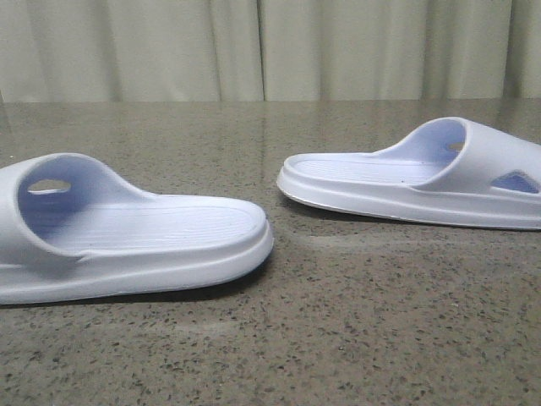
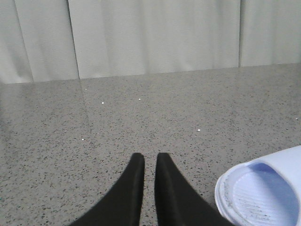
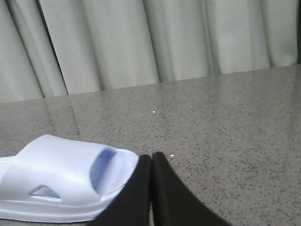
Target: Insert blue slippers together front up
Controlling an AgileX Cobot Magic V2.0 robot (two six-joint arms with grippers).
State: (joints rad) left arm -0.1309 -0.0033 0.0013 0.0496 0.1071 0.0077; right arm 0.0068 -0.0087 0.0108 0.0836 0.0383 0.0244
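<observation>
Two pale blue-white slippers lie flat, soles down, on the speckled stone table [image 1: 338, 338]. In the front view, the left slipper [image 1: 161, 233] is near, its open end pointing right. The right slipper [image 1: 397, 173] is farther back, its strap at the right. My left gripper [image 2: 150, 157] is empty, its black fingers almost together with only a thin slit between them, and the left slipper's end [image 2: 263, 193] lies beside it. My right gripper [image 3: 152, 156] is shut and empty, right beside the right slipper [image 3: 61, 179]. Neither gripper shows in the front view.
Pale pleated curtains [image 1: 270, 51] hang behind the table's far edge. A bare strip of table separates the two slippers.
</observation>
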